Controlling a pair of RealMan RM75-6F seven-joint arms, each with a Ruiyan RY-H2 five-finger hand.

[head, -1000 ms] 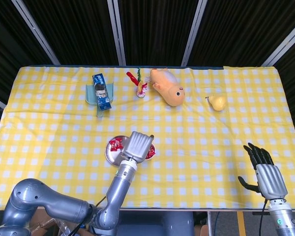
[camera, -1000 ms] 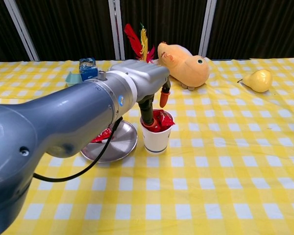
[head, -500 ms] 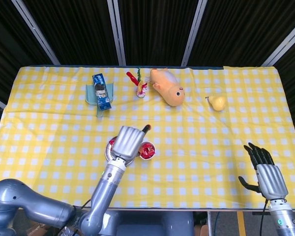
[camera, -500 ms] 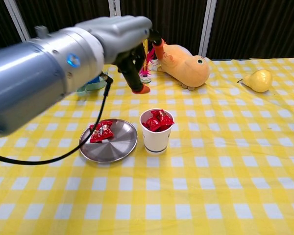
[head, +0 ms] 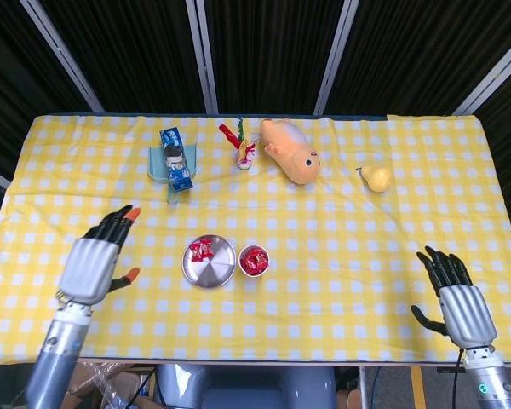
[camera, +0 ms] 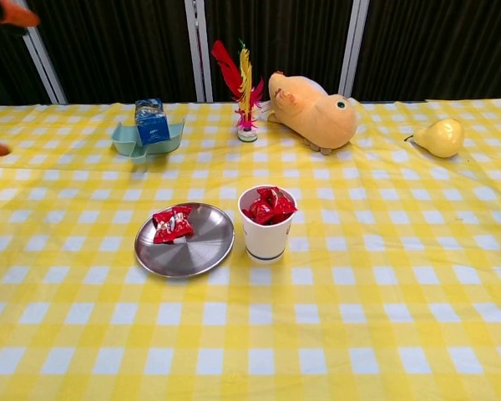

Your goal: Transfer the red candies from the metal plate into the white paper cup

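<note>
Left hand hovers released w/ fingers spread, left of the metal plate, where some red candies wait beside the part-filled white paper cup; right hand idles open at the bench edge.

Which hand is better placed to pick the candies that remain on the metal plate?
Probably the left hand: open, it sits beside the metal plate holding red candies. The right hand lies far across the table.
</note>
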